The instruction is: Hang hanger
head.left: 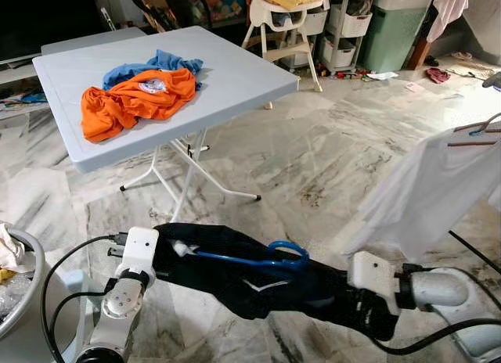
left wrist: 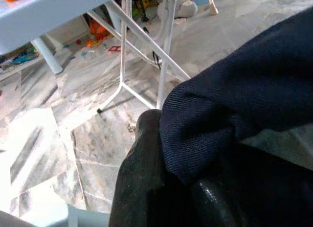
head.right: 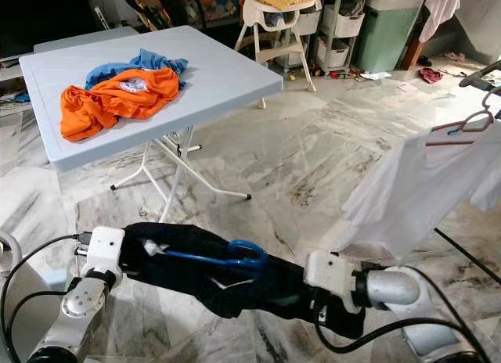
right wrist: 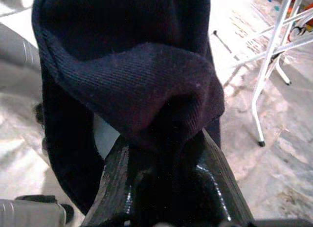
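Currently: dark navy garment point(head.left: 258, 273) on blue plastic hanger point(head.left: 266, 259), stretched between both grippers.
Left gripper point(left wrist: 161, 188) clamped on one end; right gripper point(right wrist: 166, 188) clamped on the other; hanger midway between.

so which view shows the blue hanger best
The left eye view: the blue hanger lies across the dark navy garment, hook loop and arm both plain. The right eye view shows it equally whole, farther left in the frame. Both wrist views show navy cloth bunched over each tool's black fingers.
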You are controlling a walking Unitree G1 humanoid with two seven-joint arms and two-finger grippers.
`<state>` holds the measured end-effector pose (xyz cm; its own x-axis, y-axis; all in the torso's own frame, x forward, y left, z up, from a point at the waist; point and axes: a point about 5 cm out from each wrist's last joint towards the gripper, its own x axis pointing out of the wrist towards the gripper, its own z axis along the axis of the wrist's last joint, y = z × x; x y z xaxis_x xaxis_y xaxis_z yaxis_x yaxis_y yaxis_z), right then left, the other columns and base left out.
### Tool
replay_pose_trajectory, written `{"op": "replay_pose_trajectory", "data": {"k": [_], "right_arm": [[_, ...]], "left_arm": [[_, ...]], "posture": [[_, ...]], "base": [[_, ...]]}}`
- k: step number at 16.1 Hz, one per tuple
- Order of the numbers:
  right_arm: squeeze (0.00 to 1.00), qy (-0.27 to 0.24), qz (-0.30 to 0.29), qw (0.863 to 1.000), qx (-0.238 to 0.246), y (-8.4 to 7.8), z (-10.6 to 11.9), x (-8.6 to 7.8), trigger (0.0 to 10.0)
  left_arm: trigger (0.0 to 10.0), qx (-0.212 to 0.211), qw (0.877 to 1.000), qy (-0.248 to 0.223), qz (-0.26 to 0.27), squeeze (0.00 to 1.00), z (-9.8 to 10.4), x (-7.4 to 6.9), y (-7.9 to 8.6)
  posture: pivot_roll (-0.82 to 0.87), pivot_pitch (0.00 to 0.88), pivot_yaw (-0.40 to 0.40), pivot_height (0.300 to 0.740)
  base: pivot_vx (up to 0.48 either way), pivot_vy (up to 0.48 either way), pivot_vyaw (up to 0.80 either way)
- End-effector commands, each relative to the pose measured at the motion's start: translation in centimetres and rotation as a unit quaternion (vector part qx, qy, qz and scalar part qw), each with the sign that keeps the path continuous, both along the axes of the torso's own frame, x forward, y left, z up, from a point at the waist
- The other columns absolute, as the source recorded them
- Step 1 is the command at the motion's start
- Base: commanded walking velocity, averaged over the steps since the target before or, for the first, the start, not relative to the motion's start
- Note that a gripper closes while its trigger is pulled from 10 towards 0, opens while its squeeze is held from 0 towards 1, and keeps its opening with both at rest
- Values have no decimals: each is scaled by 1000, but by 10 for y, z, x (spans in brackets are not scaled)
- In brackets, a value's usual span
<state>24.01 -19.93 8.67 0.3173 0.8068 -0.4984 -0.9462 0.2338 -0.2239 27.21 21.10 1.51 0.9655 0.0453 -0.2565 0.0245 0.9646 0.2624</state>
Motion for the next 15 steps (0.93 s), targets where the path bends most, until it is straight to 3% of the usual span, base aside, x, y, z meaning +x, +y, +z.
{"op": "replay_pose_trajectory", "data": {"k": [1, 4, 8, 12, 15], "right_arm": [[0, -6, -26, 1000, -5, -19, 15, 6, 10000], [0, -11, -33, 998, 45, -14, 32, 12, 10000], [0, -7, -33, 997, 72, -10, 42, 13, 10000], [0, 1, -46, 982, 183, 11, 63, 18, 10000], [0, 4, -72, 961, 268, 25, 76, 25, 10000]], "left_arm": [[0, 13, 999, 1, 47, 0, 5, -1, 29], [0, 8, 999, 27, 38, 0, -4, -6, 24], [0, 5, 999, 38, 29, 0, -9, -8, 20], [0, -18, 997, 68, -12, 0, -21, -14, 0], [0, -36, 996, 69, -45, 0, -23, -16, -19]], "posture": [[-104, 0, 48, 740], [-104, 0, 50, 740], [-105, 0, 51, 740], [-103, 0, 51, 740], [-102, 0, 48, 740]], "base": [[0, 0, 0], [0, 0, 0], [0, 0, 0], [0, 0, 0], [0, 0, 0]]}}
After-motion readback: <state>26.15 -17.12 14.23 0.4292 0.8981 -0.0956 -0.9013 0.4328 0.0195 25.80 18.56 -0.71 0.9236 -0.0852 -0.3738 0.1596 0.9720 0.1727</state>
